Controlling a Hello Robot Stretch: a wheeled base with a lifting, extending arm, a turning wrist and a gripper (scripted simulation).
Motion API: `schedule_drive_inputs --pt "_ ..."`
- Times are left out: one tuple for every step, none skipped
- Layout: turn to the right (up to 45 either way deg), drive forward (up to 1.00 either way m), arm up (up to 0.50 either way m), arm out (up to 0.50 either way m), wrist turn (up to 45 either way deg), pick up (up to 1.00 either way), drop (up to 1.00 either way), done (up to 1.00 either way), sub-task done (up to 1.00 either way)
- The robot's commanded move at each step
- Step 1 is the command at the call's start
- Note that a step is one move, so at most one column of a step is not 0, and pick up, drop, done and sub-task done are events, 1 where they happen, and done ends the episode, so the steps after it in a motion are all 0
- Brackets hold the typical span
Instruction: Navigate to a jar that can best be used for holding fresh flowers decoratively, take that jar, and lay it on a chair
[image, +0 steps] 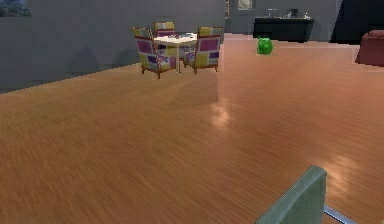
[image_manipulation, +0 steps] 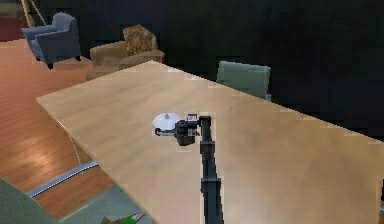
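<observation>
Fingers: we see the fingers (image_manipulation: 173, 127) at the far end of the dark arm (image_manipulation: 207, 170), above the middle of the wide wooden table (image_manipulation: 290, 150). We cannot tell whether they grip anything, because a thing lies on the table right at their tips.
White thing: a small white rounded thing (image_manipulation: 161, 122) rests on the table just at the fingers' tips, on the side away from the arm. We cannot tell whether they touch it, and it is too small for us to call it a jar.
Nearest chair: a grey-green chair (image_manipulation: 245, 77) stands at the table's far edge, beyond the fingers and well apart from them.
Armchair: a blue armchair (image_manipulation: 52, 38) stands on the wooden floor (image_manipulation: 25, 120) past the table's corner, far from the fingers.
Couch: a low tan couch (image_manipulation: 115, 52) sits beside the armchair, also far beyond the fingers.
Ahead: in the forward view, patterned chairs (image: 208, 48) ring a small dining table (image: 176, 40) across the floor, well away from the fingers. A green thing (image: 264, 45) lies on the floor near a dark cabinet (image: 283, 28).
Chair back: a grey-green chair back (image: 300, 198) rises at the forward view's bottom edge.
</observation>
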Motion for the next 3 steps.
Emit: schedule_drive_inputs --pt "0.0 0.0 0.1 0.0 0.0 0.0 0.0 0.0 0.0" --pt "0.0 0.0 0.2 0.0 0.0 0.0 0.0 0.0 0.0" --pt "0.0 0.0 0.0 0.0 -45.0 0.0 0.0 0.0 0.0"
